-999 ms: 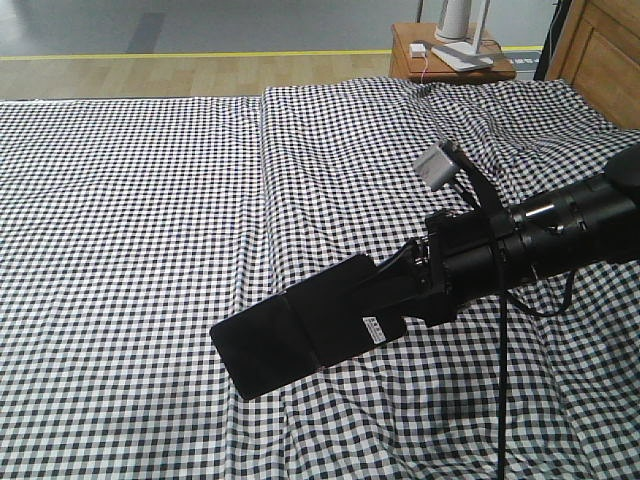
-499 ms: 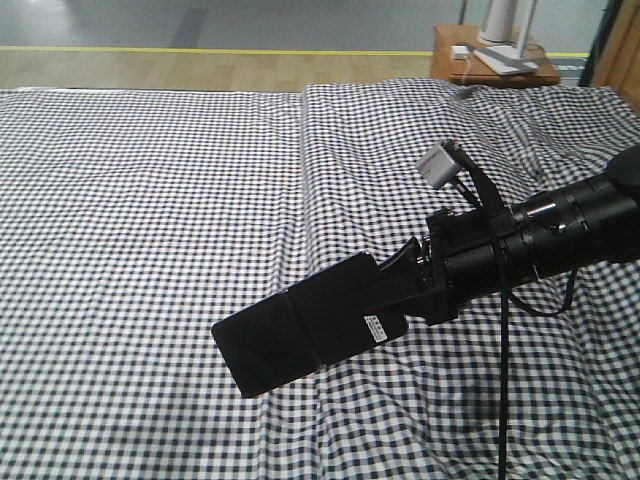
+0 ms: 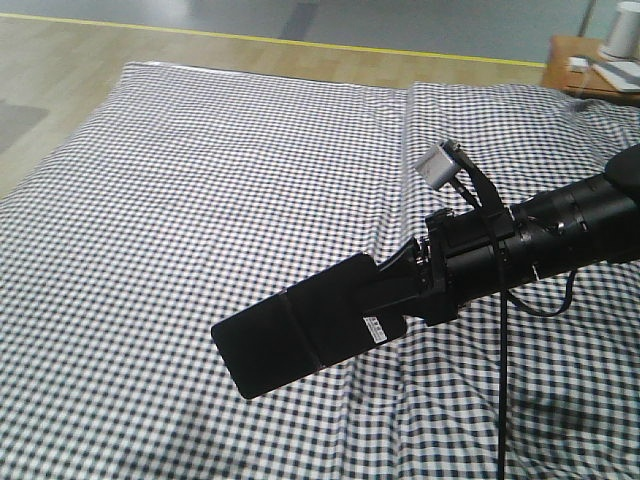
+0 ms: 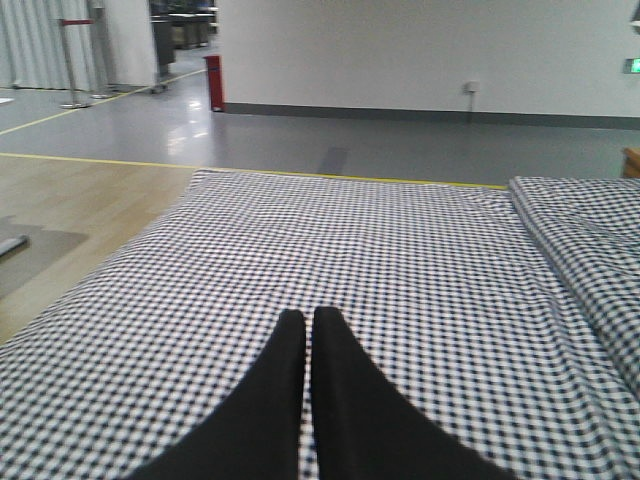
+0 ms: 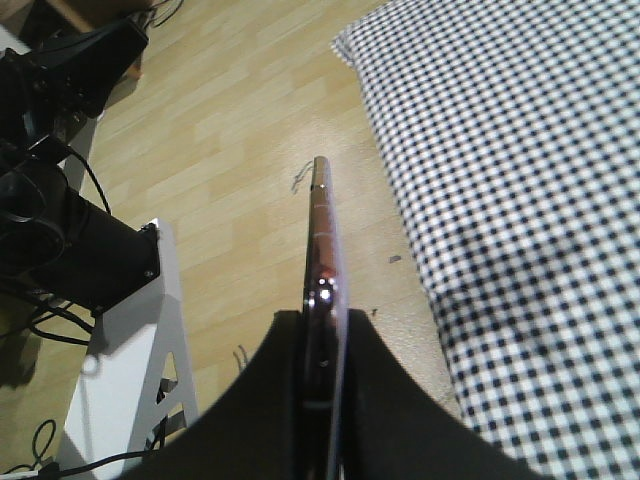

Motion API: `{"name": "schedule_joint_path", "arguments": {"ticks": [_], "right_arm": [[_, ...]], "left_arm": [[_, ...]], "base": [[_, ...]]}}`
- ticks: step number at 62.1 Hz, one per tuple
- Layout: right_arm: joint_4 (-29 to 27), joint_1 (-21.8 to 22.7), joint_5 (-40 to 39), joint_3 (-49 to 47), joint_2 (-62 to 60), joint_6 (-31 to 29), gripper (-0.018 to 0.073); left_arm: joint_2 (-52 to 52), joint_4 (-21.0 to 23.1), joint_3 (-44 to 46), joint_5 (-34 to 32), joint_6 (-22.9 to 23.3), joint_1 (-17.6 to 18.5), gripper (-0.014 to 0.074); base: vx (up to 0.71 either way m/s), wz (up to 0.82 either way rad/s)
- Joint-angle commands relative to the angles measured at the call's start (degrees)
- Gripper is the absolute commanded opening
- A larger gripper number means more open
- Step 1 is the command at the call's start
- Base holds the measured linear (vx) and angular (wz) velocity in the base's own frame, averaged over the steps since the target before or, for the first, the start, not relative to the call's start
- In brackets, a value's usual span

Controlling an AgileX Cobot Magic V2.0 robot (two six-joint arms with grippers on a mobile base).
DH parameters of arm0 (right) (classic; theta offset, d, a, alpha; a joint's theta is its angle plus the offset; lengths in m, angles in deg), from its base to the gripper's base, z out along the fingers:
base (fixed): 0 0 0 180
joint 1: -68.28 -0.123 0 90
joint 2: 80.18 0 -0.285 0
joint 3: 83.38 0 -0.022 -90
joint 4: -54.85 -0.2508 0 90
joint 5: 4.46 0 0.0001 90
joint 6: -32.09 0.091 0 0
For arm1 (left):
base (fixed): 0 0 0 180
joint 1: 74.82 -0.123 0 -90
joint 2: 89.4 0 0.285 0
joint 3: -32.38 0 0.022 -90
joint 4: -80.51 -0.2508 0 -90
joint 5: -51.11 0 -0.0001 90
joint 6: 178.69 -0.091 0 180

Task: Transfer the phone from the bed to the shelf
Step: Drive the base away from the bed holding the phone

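The right gripper (image 3: 392, 290) clamps the phone (image 3: 300, 335), which juts toward eight o'clock, seemingly clear above the bed (image 3: 200, 180). The left gripper (image 4: 307, 325) is pinched together, holding nothing.

The phone (image 3: 295, 340) is a smooth black slab with a small white paper sticker (image 3: 375, 328). Its thin edge looks like shiny pinkish metal. The bed (image 3: 200, 200) has soft checked cloth, wrinkled at the near right. The right gripper (image 3: 395, 285) and left gripper (image 4: 306, 322) look like dull black plastic. The wood floor (image 5: 240, 140) is pale and smooth. The far grey floor (image 4: 400, 150) is glossy.
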State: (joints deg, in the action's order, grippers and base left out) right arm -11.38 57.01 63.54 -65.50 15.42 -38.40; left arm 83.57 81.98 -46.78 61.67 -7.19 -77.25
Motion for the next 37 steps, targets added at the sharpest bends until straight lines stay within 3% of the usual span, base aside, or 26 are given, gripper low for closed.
{"name": "schedule_joint_path", "arguments": {"ticks": [1,37], "right_arm": [[-4.9,0.0,5.7,-1.4,-2.3,-0.1,-0.0002],[-4.9,0.0,5.7,-1.4,-2.3,-0.1,-0.0002]], "left_arm": [[0.8,0.5,1.2,-4.1,0.3,0.2,0.0001],[0.8,0.5,1.2,-4.1,0.3,0.2,0.0001]], "base": [[-0.11,0.43],[-0.11,0.43]]}}
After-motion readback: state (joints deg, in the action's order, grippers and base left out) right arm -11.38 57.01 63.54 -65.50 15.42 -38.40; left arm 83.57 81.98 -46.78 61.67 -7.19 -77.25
